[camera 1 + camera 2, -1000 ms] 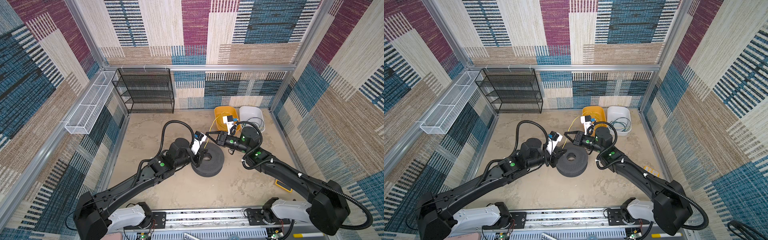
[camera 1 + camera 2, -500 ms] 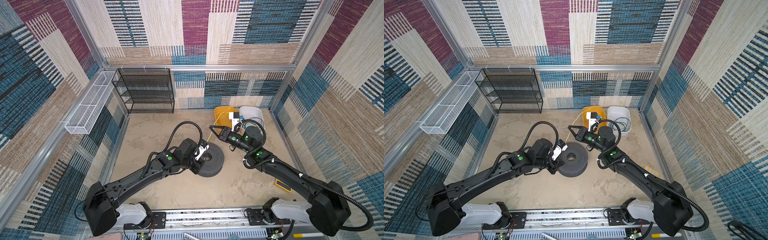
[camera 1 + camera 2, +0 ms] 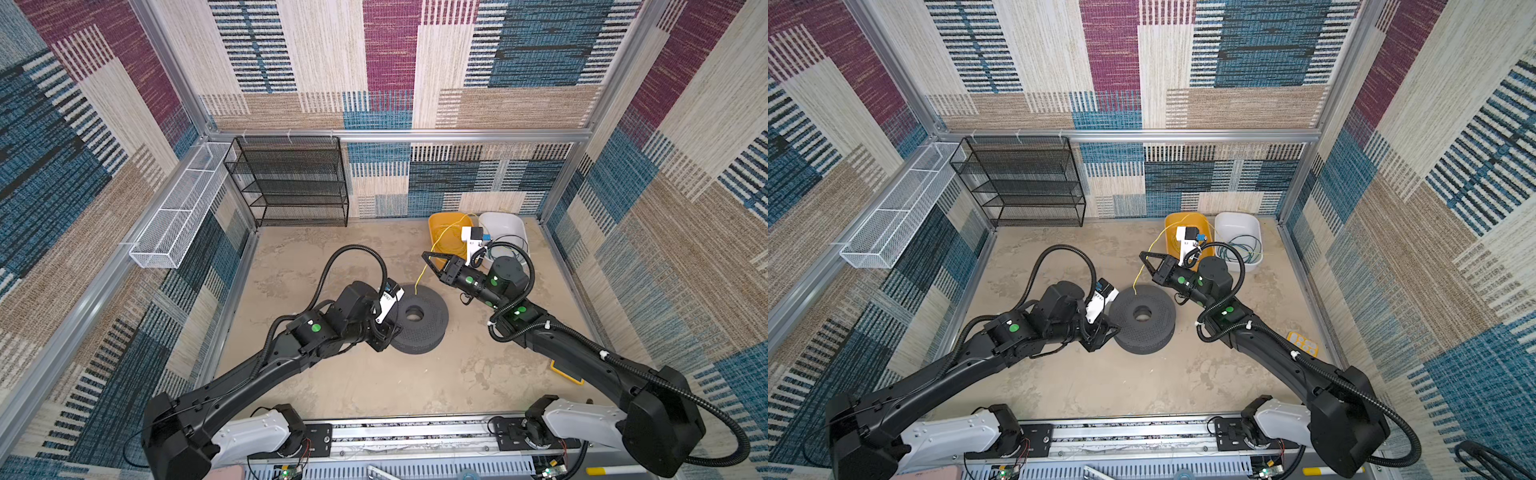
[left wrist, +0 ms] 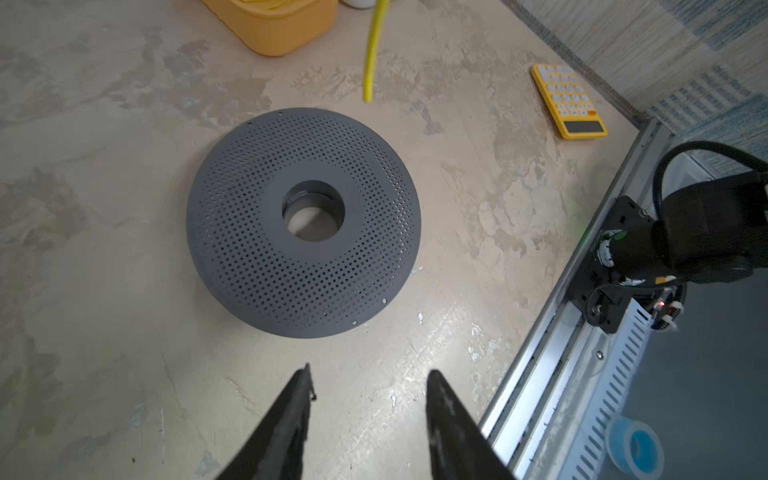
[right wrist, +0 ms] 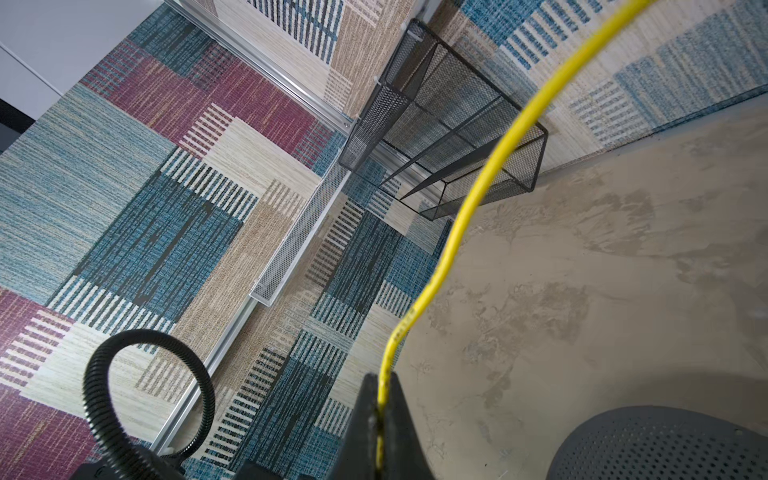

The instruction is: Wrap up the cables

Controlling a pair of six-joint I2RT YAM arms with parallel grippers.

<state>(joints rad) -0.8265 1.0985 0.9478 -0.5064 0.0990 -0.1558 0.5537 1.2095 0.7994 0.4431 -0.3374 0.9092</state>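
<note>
**Operator:** Top views first. Where am I?

**Spotter:** In both top views your right gripper (image 3: pixel 424 254) is pinched shut on the yellow cable (image 3: pixel 420 278). The cable runs back into the yellow bin (image 3: pixel 434 226) at the table's far right corner. Its free end dangles toward the far rim of the grey perforated spool (image 3: pixel 432 330) in the middle of the table. The teal cable (image 3: pixel 1230 247) lies coiled in the white bin (image 3: pixel 1237 224) next to the yellow one. Your left gripper (image 3: pixel 390 338) hovers well above the table at the spool's left side.

**Operator:** Left wrist?

**Spotter:** Your left jaws stand apart and hold nothing, with the spool just ahead of them. The cable's tip hangs beyond the far rim, and I cannot tell whether it touches anything. A yellow calculator (image 4: pixel 569 99) lies near the right edge.

**Operator:** Right wrist?

**Spotter:** Your jaws are clamped on the yellow cable, which arcs up and away. The spool's edge is close by.

**Operator:** Which step, then?

**Spotter:** Early, I'd judge. You have the end in hand and no turn on the spool yet. Next you need to fix that tip to the spool, probably with your left gripper steadying it, and then lead the cable round the core. The table is bare on the spool's near and left sides. The bins crowd your right arm, and the black wire rack (image 3: pixel 291 183) along the far edge is well apart.
</note>
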